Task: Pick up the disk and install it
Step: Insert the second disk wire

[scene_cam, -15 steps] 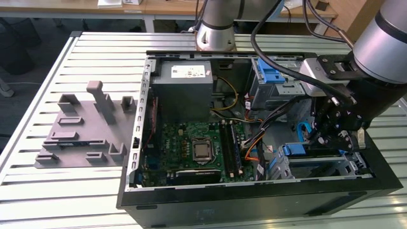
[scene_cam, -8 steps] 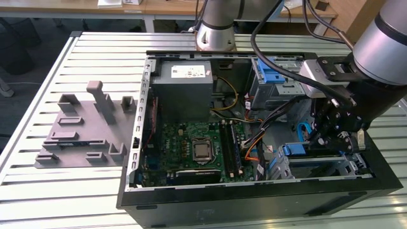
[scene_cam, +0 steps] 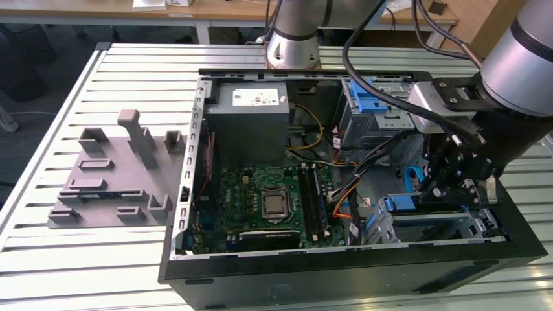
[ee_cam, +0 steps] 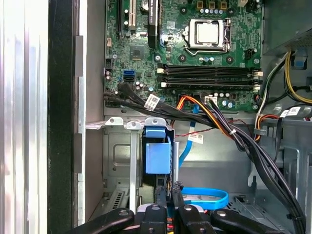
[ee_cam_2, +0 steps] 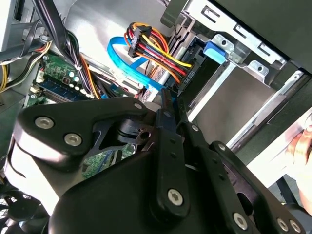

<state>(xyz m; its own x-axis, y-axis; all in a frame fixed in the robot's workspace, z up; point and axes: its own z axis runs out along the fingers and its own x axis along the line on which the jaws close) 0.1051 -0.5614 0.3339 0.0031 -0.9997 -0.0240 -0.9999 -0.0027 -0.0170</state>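
Note:
The disk (scene_cam: 429, 214) lies in the drive bay at the front corner of the open computer case, on the exterior view's right, its blue rail frame towards the motherboard. In the first wrist view the disk (ee_cam: 158, 157) appears end-on as a blue block between the bay's metal rails. My gripper (scene_cam: 442, 194) hangs just above it inside the case. The fingers (ee_cam: 163, 195) stand close together, and their tips are at the disk's near end. In the second wrist view the gripper (ee_cam_2: 165, 96) is shut beside a power connector.
Black, orange and yellow cable bundles (ee_cam: 229, 131) and a blue data cable (ee_cam: 204, 197) run next to the bay. The motherboard (scene_cam: 259, 201) and a grey power supply (scene_cam: 250, 113) fill the case's other side. A grey fixture (scene_cam: 116, 175) sits on the slatted table. A hand (ee_cam_2: 304, 141) shows outside the case.

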